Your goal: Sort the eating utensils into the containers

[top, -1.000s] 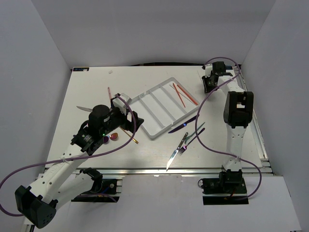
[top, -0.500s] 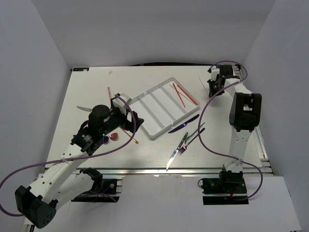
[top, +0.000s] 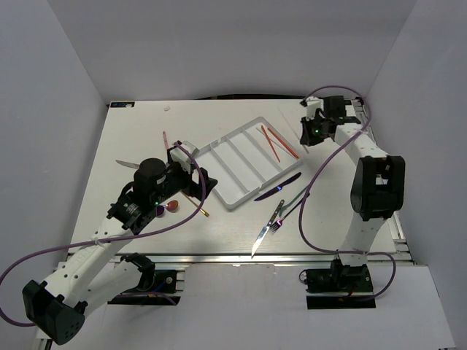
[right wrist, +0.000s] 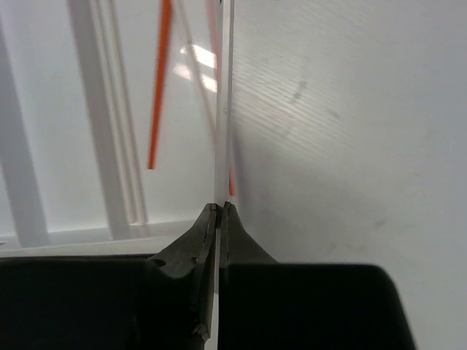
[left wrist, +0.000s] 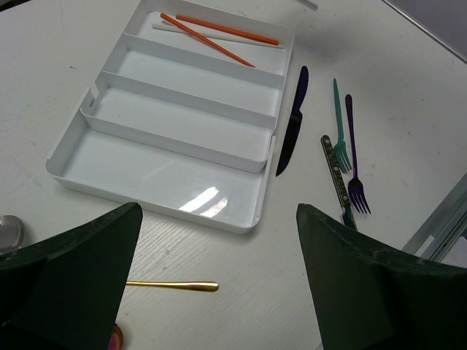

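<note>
Since a second ago the right arm's elbow had sunk toward us, and the right gripper (right wrist: 220,209) had swung out to the right and come back beside the far right end of the tray (left wrist: 175,142). We saw its fingertips pressed together on a thin white stick (right wrist: 224,109), pinched near one end. The stick ran straight away from the tips, along the line where the tray's rim met the bare table (top: 146,124). We could not tell whether its free end touched anything.

On the tray side of that stick, blurred in the wrist view, lay the orange chopsticks (left wrist: 219,33). They were crossed in the compartment farthest from the left arm, together with a second white stick (left wrist: 164,27). The other three compartments held nothing.

Our left gripper (left wrist: 219,219) hung with its fingers spread wide and nothing between them, high above the table by the tray's near left end. A gold handle (left wrist: 171,285) lay on the table below it. Off the tray's right side rested a dark knife (left wrist: 294,120), just beside the rim, then a teal fork (left wrist: 339,124) and a purple fork (left wrist: 352,153) close together.
</note>
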